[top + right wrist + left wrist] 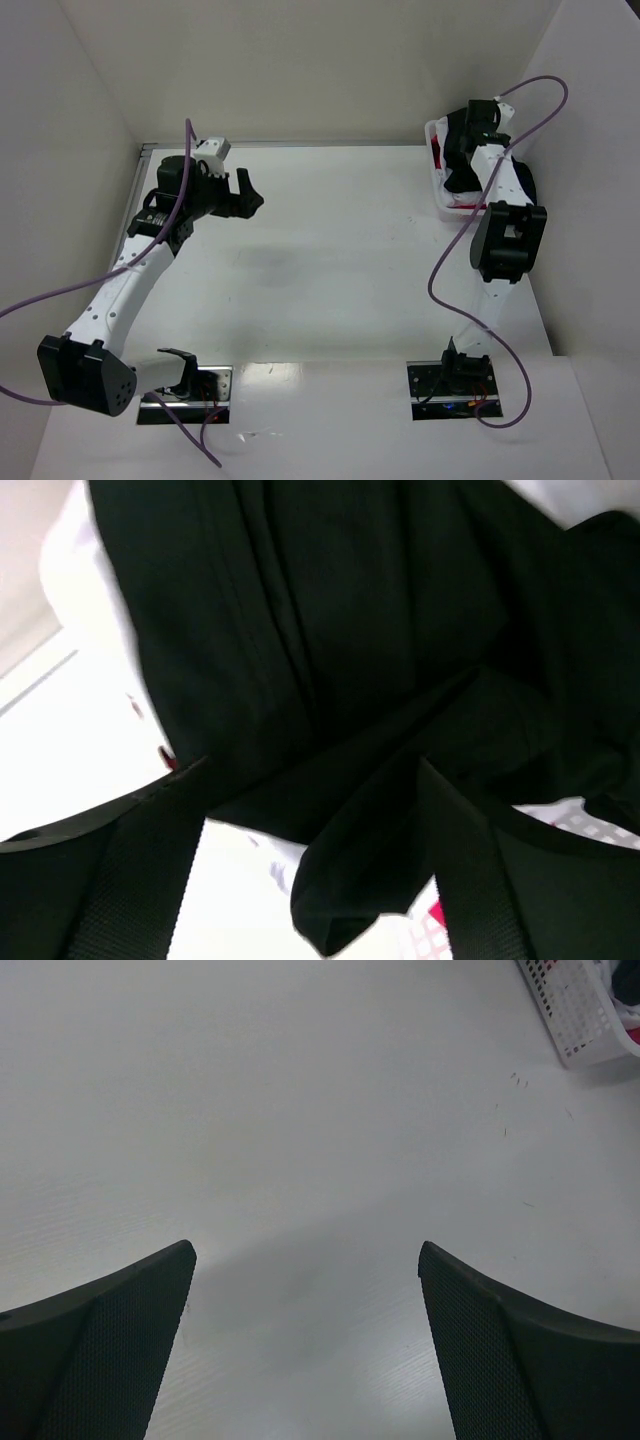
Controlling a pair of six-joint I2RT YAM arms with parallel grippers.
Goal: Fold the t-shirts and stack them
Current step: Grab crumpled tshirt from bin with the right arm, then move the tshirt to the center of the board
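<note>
No legible text, label, brand, number or sign in any of the three views. Nothing printed on the plain black cloth t-shirt point(330, 660), nothing on the white plastic lattice basket point(580, 1015). A few tiny dark specks on the white tabletop point(300, 1110) near the basket, too small to read as characters.
</note>
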